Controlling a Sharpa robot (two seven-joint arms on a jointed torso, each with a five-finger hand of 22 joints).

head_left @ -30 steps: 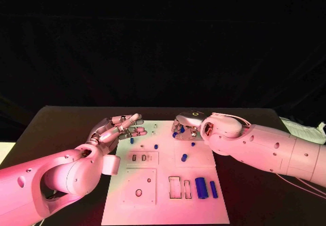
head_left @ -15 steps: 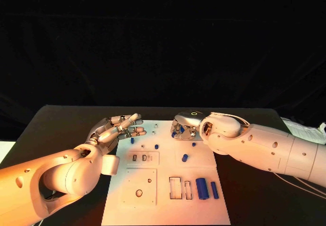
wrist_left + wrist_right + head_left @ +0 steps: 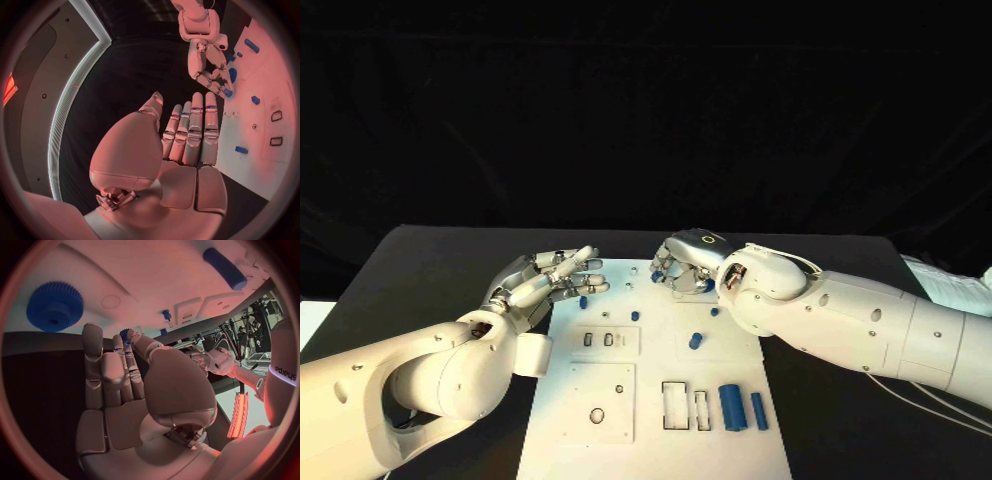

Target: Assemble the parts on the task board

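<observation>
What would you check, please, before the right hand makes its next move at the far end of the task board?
1. Left hand holds nothing, fingers spread at the board's left edge: ok.
2. Right hand is over the far end of the task board: ok.
3. Right hand has a firm hold on a part: cannot tell; blue shows at its fingertips, but the grip is hidden.
4. Blue gear lies flat on the board, free of the fingers: ok.
5. The two hands are apart, with bare board between them: ok.
6. Long blue cylinder lies beside its slots, not yet seated: not ok.
</observation>
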